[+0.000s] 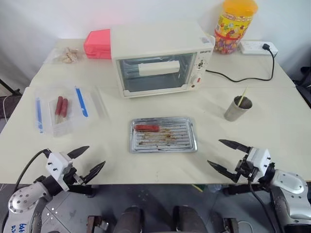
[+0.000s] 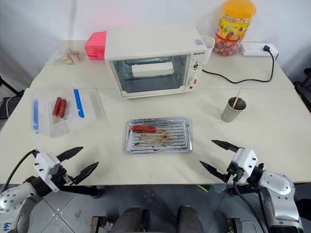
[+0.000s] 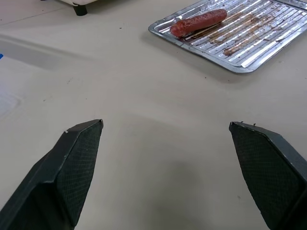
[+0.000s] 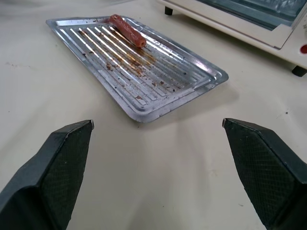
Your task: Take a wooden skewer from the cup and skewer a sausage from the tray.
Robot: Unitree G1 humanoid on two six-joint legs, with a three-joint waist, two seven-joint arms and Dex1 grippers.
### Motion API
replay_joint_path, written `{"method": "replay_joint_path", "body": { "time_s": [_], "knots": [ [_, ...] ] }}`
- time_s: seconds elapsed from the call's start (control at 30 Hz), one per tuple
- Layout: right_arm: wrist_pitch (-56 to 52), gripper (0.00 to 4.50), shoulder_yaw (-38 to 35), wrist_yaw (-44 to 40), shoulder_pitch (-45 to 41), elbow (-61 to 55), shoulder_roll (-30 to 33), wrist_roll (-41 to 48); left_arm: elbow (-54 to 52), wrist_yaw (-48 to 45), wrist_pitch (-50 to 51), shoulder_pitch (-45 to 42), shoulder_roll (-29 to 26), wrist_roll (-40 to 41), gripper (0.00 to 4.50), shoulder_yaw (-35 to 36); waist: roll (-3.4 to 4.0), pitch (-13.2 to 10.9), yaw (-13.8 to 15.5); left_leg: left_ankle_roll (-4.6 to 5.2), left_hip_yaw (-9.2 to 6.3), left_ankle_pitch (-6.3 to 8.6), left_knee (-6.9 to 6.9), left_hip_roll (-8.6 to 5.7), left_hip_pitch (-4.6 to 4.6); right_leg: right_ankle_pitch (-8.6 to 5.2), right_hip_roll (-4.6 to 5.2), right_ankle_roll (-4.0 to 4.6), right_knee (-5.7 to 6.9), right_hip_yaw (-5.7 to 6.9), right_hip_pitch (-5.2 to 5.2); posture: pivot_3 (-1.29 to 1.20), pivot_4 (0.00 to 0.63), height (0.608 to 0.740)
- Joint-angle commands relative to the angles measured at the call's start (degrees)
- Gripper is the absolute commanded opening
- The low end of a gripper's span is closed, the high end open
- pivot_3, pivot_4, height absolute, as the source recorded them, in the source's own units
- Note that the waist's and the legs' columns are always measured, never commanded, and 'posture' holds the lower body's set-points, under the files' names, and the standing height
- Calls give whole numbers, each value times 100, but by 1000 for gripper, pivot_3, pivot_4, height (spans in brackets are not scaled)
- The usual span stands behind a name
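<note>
Sausage (image 1: 146, 128) on tray's (image 1: 163, 146) far-left corner, skewer (image 1: 241, 97) tilted in cup (image 1: 237, 108) well off to the right, bare tabletop (image 1: 160, 162) before both empty grippers, left (image 1: 90, 160) and right (image 1: 227, 156), fingers spread wide at near edge.

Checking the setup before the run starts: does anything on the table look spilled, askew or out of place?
Nothing serious. The tray has brown grease stains on its ribbed bottom, with the sausage in its far left corner. The wooden skewer leans in the upright cup. Two more sausages lie in a clear plastic container.
</note>
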State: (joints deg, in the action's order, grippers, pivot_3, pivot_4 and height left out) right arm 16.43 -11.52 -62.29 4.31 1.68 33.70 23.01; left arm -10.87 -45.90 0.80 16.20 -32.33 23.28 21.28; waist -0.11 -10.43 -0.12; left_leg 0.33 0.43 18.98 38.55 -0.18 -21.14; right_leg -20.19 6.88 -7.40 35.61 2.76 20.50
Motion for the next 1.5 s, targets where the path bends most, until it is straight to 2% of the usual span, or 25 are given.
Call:
{"method": "replay_joint_path", "body": {
  "time_s": [0.03, 0.1, 0.23, 0.4, 0.53, 0.63, 0.73, 0.83, 0.9, 0.97, 1.13, 1.27, 1.33, 1.5],
  "knots": [
    [28, 4500, -210, 38, -39, -161, 116, 164, -359, -82, 160, -196, -142, 251, 4477, 1, 0, 0, 4, 0, 0, 0, 0, 0, 0, 0, 0, 0, 0, 0, 0, 0, 150, 740],
    [-165, 4500, -476, 78, 14, -303, 287, 350, -484, -121, 441, -524, -209, 526, 4477, -48, 2, -1, 44, 0, -6, 0, 3, 0, -3, 0, 2, 0, 0, 1, 0, 0, 150, 740],
    [-441, 4500, -1231, 194, 262, -359, 677, 624, -739, -814, 959, -1102, -539, 1175, 4477, -322, 6, 0, 102, 1, -11, 0, 12, -10, -7, 0, 24, 0, 1, 0, -5, 0, 150, 740],
    [-547, 4500, -2112, 453, 584, 34, 905, 661, -689, -1323, 1368, -2099, -675, 1416, 4477, -932, 9, 2, 133, 1, -6, 0, 6, -9, -4, 0, 6, 0, -2, 14, -9, 0, 150, 740],
    [-805, 4500, -2300, 354, 658, 307, 1065, 692, -568, -1651, 1480, -2603, -620, 1371, 4477, -1368, 10, 2, 100, 1, 7, 0, 6, -6, 1, 0, -25, 0, 0, 14, -9, 0, 150, 740],
    [-1424, 4500, -2306, 200, 281, 420, 1489, 931, -480, -1716, 1430, -2757, -573, 1269, 4477, -1477, 25, -3, 11, 1, 13, 0, 2, -2, 2, 0, -28, 0, 2, 9, -6, 0, 150, 740],
    [-2533, 4500, -2075, -106, -466, 736, 2352, 1134, -444, -1682, 1494, -2746, -570, 1286, 4477, -1469, 57, -14, -64, 5, 25, -1, 6, -3, 5, 1, -25, -2, 3, 1, -5, 0, 150, 740],
    [-3430, 4500, -1000, -886, -1967, 1512, 3381, 788, -540, -1616, 1532, -2643, -528, 1324, 4477, -1446, 69, -18, -96, 6, 16, -3, 8, 2, 3, 1, -26, -1, 6, 6, -1, 0, 150, 740],
    [-3618, 4500, -331, -1124, -2972, 2031, 3582, 393, -584, -1573, 1536, -2617, -496, 1308, 4477, -1463, 66, -19, -96, 5, 11, -3, 5, 9, -3, 0, -24, 1, 1, 4, 2, 0, 150, 740],
    [-3899, 4500, 530, -1001, -4478, 2829, 3467, -386, -636, -1498, 1527, -2569, -437, 1281, 4477, -1476, 63, -22, -111, 3, -1, -2, 11, 13, -9, -2, -22, 3, -5, 3, -1, 0, 150, 740],
    [-4309, 4500, 1916, -767, -7017, 4691, 2725, -1883, -796, -1285, 1512, -2435, -310, 1247, 4477, -1512, 73, -34, -135, 4, 6, -2, 14, -7, -34, -1, -16, 2, -6, 2, 22, 0, 150, 740],
    [-4313, 4500, 2155, -906, -7949, 5828, 2272, -2288, -961, -1117, 1548, -2311, -256, 1257, 4477, -1489, 77, -36, -105, 0, 0, -1, 9, -5, -61, -1, -21, 2, 7, 9, 62, 0, 150, 740],
    [-4167, 4500, 2241, -891, -8176, 6198, 2150, -2504, -1029, -1058, 1563, -2249, -250, 1270, 4477, -1474, 78, -37, -107, 0, 10, -1, 22, -8, -109, -1, -22, 2, 25, 16, 112, 0, 150, 740],
    [-4243, 4500, 2174, -1055, -8617, 6806, 1901, -2691, -1142, -965, 1583, -2105, -257, 1304, 4477, -1446, 80, -38, -118, 1, 11, -1, 44, -12, -120, -1, -20, 1, 33, 22, 115, 0, 150, 740]
  ]
}}
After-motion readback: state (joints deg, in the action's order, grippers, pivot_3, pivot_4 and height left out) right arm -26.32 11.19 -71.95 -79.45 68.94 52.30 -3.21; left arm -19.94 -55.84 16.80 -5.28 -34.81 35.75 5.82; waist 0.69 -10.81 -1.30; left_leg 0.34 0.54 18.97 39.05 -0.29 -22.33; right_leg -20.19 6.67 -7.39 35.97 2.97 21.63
